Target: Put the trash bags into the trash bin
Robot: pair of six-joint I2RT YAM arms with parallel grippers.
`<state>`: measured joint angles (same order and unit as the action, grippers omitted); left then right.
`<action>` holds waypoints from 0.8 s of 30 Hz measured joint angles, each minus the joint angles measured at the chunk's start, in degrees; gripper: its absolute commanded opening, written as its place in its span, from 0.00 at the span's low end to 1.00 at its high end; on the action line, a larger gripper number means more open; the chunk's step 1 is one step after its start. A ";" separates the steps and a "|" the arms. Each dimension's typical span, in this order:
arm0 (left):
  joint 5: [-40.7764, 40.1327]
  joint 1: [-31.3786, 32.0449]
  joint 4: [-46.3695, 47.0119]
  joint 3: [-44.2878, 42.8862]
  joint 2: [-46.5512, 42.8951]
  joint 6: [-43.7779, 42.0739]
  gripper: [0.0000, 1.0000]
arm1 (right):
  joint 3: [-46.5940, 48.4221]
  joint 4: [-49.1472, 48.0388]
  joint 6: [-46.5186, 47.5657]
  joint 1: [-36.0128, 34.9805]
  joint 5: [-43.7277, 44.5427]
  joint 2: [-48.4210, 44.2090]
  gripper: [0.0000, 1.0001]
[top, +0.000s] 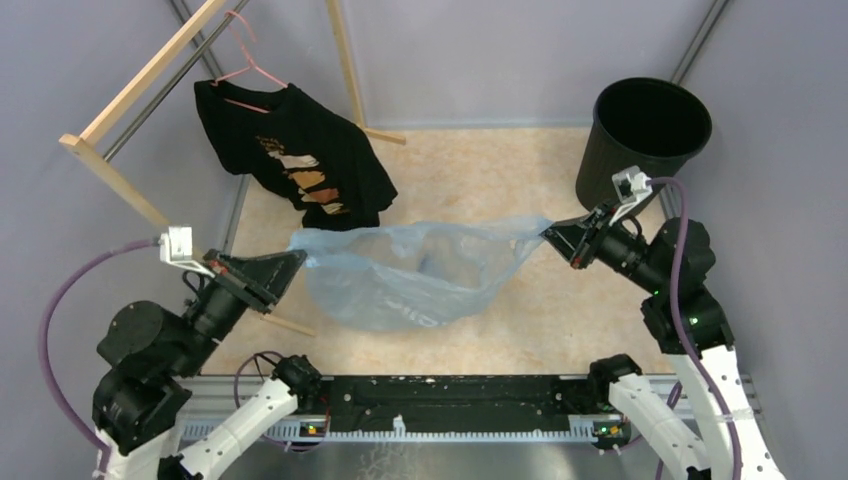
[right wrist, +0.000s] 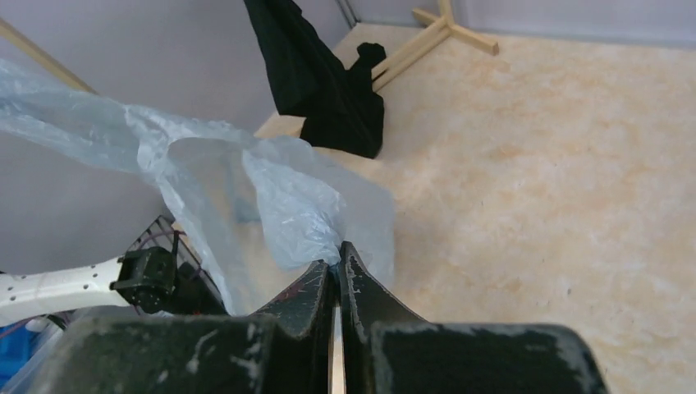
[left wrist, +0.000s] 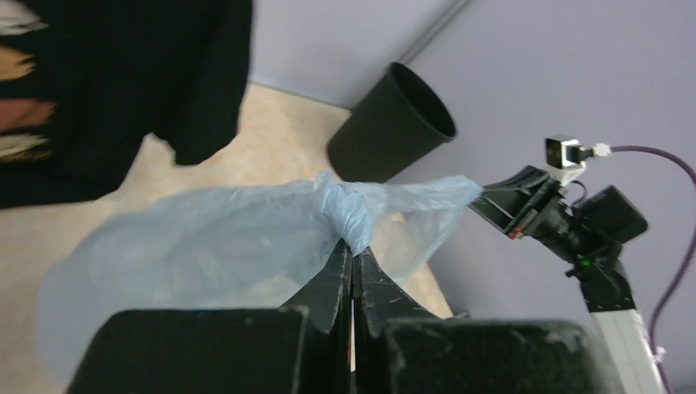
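The pale-blue trash bag (top: 410, 272) hangs stretched between my two grippers above the table, sagging in the middle. My left gripper (top: 300, 258) is shut on its left edge; in the left wrist view the film bunches at my closed gripper (left wrist: 353, 250). My right gripper (top: 548, 232) is shut on its right corner; in the right wrist view the bag (right wrist: 279, 205) rises from my closed gripper (right wrist: 336, 253). The black trash bin (top: 645, 135) stands upright at the far right, just behind my right gripper, and also shows in the left wrist view (left wrist: 394, 123).
A black T-shirt (top: 290, 155) hangs on a pink hanger (top: 245, 65) from a wooden rack (top: 130, 90) at the back left. Grey walls enclose the table on the left, right and back.
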<state>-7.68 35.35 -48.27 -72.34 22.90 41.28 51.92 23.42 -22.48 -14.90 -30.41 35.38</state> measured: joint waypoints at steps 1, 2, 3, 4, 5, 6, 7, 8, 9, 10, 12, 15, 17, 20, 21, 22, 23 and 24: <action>1.92 0.00 1.97 -0.79 1.20 -0.66 0.00 | 1.05 -1.03 0.33 0.00 -0.22 0.13 0.00; 4.42 0.00 4.22 -1.25 2.97 -1.11 0.00 | 1.46 -1.62 0.44 0.00 -0.42 0.13 0.00; 8.50 0.00 7.76 -1.42 6.43 -1.57 0.00 | 1.44 -1.92 0.42 0.00 -0.76 0.13 0.00; 10.25 0.00 9.18 -1.40 8.26 -1.79 0.00 | 1.29 -1.75 0.39 0.00 -0.94 0.31 0.00; 14.14 0.00 11.80 -1.38 12.00 -1.92 0.00 | 0.96 -1.84 0.20 0.00 -1.09 0.50 0.00; 17.55 0.02 14.49 -1.29 15.82 -2.01 0.00 | 0.46 -1.97 -0.17 0.00 -1.31 0.66 0.00; 20.50 0.09 17.09 -1.11 19.54 -2.01 0.00 | -0.31 -2.01 -0.63 0.00 -1.49 0.66 0.00; 23.19 0.28 19.58 -0.90 23.21 -1.95 0.00 | -1.03 -2.03 -1.11 0.00 -1.64 0.63 0.00; 25.75 0.94 22.58 -0.63 27.78 -1.86 0.00 | -2.03 -2.16 -1.75 0.00 -1.68 0.59 0.00; 27.43 1.99 24.79 -0.57 31.30 -1.86 0.00 | -2.62 -2.25 -2.21 0.00 -1.73 0.59 0.00; 28.87 5.51 28.09 -0.70 39.43 -2.58 0.00 | -3.76 -2.40 -3.17 0.00 -1.79 0.59 0.00; 30.47 11.04 28.59 -3.67 49.86 -4.72 0.00 | -5.27 -3.39 -4.90 0.00 -2.14 0.35 0.00; 31.67 12.96 29.31 -6.14 54.93 -5.97 0.00 | -5.97 -4.22 -5.75 0.00 -2.25 0.22 0.00; 33.18 13.60 30.67 -8.70 59.34 -8.31 0.00 | -7.06 -5.38 -6.34 0.00 -1.95 -0.11 0.01; 33.38 13.51 31.12 -9.57 60.50 -9.31 0.00 | -7.34 -5.66 -6.40 0.00 -1.77 -0.09 0.01; 33.38 13.49 31.43 -10.16 61.22 -10.16 0.00 | -7.48 -5.86 -6.43 0.00 -1.68 -0.09 0.02; 33.27 13.46 31.82 -10.69 61.90 -11.28 0.00 | -7.63 -6.34 -6.38 0.00 -1.53 0.04 0.02; 33.16 13.42 32.11 -10.93 62.27 -12.22 0.00 | -7.65 -6.54 -6.29 0.00 -1.49 0.35 0.02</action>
<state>25.47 48.77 -16.16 -83.26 85.17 29.06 44.27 16.88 -28.77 -14.90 -31.90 35.73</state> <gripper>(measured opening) 0.006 0.013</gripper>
